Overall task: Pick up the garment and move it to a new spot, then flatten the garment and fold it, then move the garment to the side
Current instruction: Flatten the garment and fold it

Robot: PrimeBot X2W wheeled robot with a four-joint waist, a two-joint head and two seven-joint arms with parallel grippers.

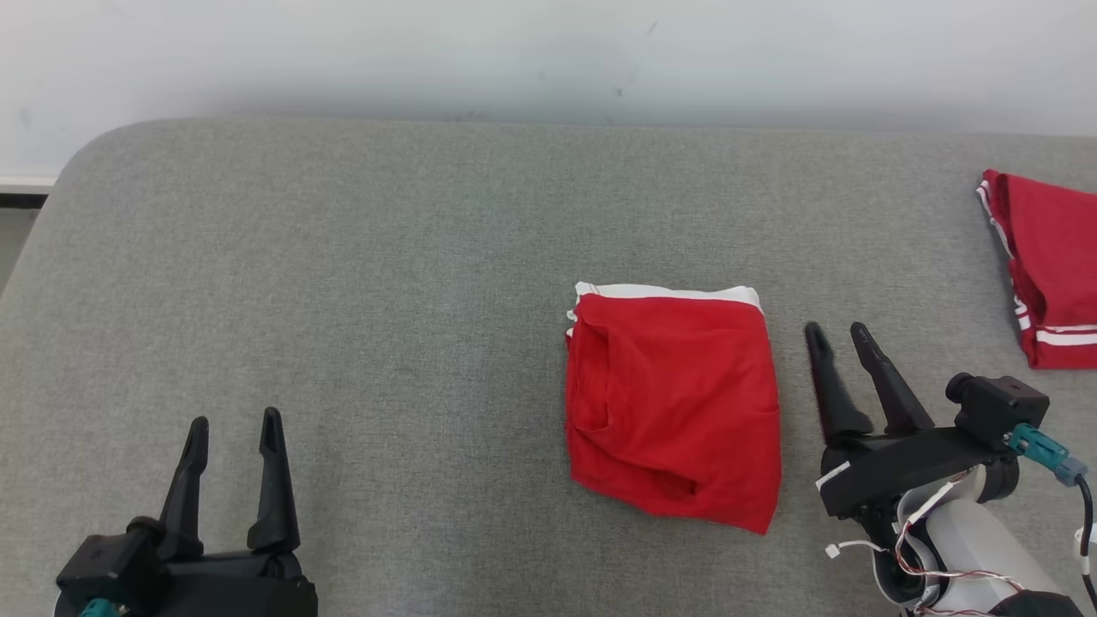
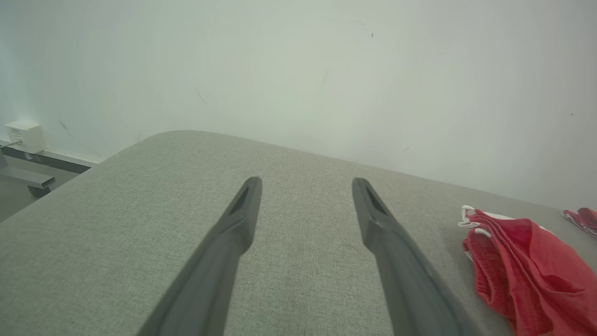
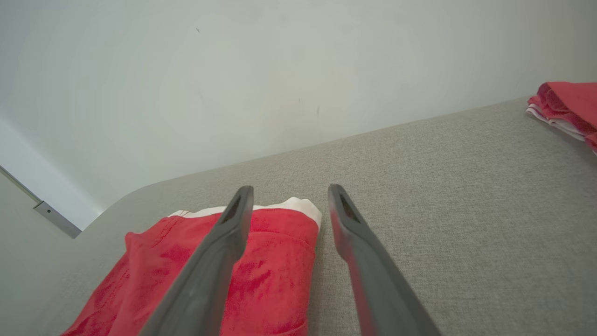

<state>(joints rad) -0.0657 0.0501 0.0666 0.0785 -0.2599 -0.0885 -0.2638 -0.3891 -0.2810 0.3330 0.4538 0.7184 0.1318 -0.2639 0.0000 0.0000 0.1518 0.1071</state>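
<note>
Head view: my right end effector (image 1: 837,332) at 4 o'clock of frame, fingers spread, gripping nothing. Folded red garment (image 1: 673,403) just beside it at its 9 o'clock, no contact that I can see. Garment lies flat on the grey surface (image 1: 386,257), right of centre, white band along its 12 o'clock edge. My left end effector (image 1: 236,422) at 7 o'clock, fingers spread, empty, well apart from the garment. Second red piece with white stripes (image 1: 1050,257) at 3 o'clock, cut by the frame. Pale wall (image 1: 514,51) at 12 o'clock.
</note>
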